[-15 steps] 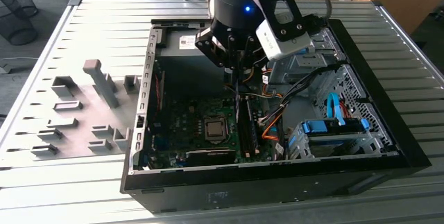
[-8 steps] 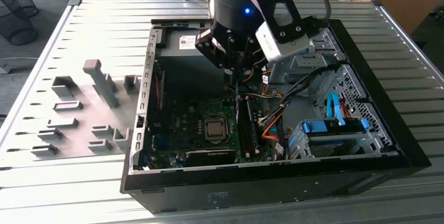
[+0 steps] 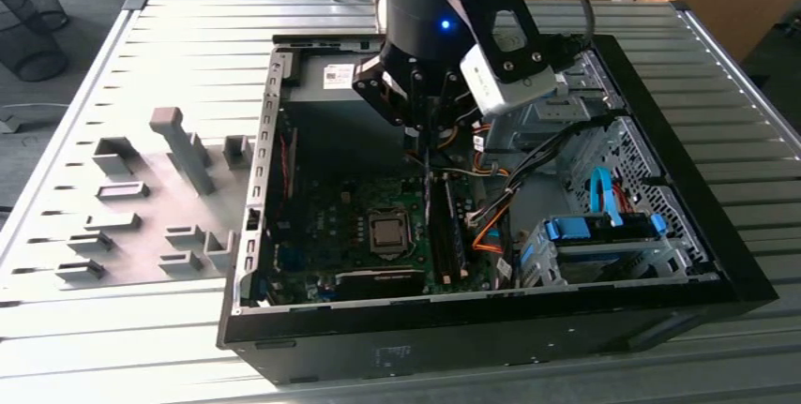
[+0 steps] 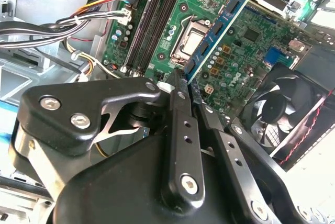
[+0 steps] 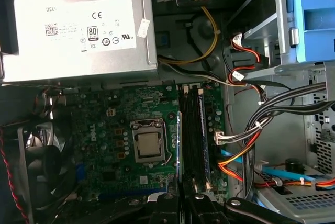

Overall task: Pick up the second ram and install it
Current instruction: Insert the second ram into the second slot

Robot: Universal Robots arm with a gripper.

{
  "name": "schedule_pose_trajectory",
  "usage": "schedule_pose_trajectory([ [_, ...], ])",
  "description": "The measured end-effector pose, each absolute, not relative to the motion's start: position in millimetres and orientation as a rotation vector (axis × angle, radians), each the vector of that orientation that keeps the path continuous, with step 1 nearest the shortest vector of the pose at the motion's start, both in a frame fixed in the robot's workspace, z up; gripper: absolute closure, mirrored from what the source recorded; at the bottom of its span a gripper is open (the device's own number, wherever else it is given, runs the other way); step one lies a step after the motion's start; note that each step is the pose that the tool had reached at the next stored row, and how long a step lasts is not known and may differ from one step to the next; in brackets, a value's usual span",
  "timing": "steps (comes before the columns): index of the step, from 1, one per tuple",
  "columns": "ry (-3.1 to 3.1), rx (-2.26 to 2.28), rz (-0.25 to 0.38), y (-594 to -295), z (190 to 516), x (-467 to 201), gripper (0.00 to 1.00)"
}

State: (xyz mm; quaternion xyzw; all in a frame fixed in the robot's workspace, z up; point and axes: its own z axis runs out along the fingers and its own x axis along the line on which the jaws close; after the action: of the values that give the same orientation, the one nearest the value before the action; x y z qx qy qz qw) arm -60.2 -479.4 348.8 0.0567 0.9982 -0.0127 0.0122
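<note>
My claw [image 4: 184, 85] is clenched on the second ram [image 4: 220, 28], a thin blue-green stick with dark chips. In the second wrist view my two black fingers [image 4: 180, 130] pinch one end of it, and its long axis runs straight out from the fingertips, over the green motherboard [image 4: 246, 51] toward the processor socket [image 4: 191, 41]. Its far end is free and touches nothing I can see. The gripped end is hidden between my fingers.

In the first wrist view the stick shows edge-on as a thin line [image 5: 179, 145] beside the black memory slots [image 5: 193, 135], its length parallel to them. Whether a stick already sits in those slots is hard to make out.

In the exterior view I [image 3: 426, 132] hang inside the open computer case [image 3: 701, 263], which lies on the slatted surface [image 3: 113, 329]. There most of the stick shows edge-on below my fingertips.
</note>
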Motion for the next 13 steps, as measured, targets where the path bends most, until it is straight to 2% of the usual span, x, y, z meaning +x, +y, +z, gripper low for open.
schedule_pose_trajectory([
  [13, 3.112, 0.177, -0.039, -479.4, 342.8, -60.2, 0.86],
])
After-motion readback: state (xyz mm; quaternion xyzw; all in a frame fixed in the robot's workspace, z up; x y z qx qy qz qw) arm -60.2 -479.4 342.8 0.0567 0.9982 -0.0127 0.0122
